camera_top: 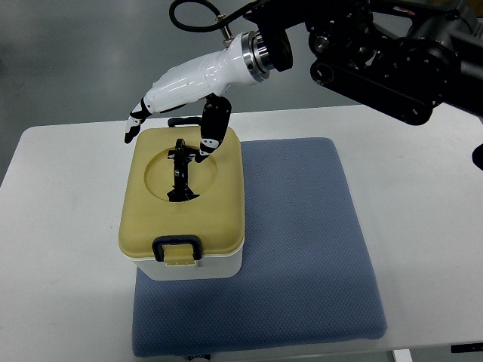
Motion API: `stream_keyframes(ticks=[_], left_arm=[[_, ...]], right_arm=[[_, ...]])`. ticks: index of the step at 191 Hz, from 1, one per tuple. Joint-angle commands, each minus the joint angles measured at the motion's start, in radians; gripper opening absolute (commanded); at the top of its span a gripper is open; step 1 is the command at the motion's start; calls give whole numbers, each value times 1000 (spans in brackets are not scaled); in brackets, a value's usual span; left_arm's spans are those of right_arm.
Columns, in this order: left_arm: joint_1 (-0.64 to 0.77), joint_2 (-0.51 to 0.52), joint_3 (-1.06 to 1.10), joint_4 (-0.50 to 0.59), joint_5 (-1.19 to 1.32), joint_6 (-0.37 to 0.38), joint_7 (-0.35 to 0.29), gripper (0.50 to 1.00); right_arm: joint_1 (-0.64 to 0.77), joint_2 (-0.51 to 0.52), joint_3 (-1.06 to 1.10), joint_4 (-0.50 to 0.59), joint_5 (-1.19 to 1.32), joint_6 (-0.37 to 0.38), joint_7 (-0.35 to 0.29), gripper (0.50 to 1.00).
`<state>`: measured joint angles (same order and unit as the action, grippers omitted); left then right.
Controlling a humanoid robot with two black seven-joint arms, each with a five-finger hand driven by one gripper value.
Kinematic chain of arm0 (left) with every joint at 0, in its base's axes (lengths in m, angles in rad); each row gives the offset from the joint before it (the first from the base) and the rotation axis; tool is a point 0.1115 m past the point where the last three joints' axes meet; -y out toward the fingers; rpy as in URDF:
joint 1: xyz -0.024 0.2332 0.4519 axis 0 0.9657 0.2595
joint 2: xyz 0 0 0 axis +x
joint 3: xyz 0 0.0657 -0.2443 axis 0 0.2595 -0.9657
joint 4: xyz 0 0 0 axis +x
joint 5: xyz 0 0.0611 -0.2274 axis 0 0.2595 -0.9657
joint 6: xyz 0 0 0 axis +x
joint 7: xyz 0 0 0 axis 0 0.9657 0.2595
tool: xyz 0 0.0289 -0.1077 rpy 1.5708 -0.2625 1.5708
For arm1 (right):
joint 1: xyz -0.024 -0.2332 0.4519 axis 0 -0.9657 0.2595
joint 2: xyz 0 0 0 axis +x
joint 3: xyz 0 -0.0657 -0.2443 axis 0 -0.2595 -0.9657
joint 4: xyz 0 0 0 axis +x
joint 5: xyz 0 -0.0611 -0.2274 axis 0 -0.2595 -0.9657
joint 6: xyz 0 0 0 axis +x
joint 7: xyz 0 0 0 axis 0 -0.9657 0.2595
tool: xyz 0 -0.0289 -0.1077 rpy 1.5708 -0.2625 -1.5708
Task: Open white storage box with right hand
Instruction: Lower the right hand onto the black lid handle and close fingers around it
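The right hand, fingers spread and empty, hovers over the box's far edge, its latch at the opposite near side.

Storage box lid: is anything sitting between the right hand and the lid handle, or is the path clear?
Nothing visible blocks it. The right hand hangs over the back of the white storage box, fingers spread, thumb tip down at the recess in the yellow lid beside the black handle. The front latch looks closed.
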<state>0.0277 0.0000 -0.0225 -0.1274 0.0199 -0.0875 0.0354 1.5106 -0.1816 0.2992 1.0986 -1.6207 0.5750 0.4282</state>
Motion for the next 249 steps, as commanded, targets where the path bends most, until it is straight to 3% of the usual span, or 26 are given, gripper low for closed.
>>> stream_keyframes(ticks=[1, 158, 215, 249], left_arm=[[0, 0, -1, 0, 0, 0, 0, 1000], [0, 0, 1, 0, 0, 0, 0, 1000], [0, 0, 1, 0, 0, 0, 0, 1000], [1, 0, 1, 0, 0, 0, 0, 1000]], right_arm=[[8, 17, -38, -3, -45, -32, -2, 897], [-32, 71, -69, -54, -74, -84, -14, 901], [-55, 70, -71, -62, -88, -132, -13, 901], [-58, 70, -100, -62, -102, -170, -13, 876]])
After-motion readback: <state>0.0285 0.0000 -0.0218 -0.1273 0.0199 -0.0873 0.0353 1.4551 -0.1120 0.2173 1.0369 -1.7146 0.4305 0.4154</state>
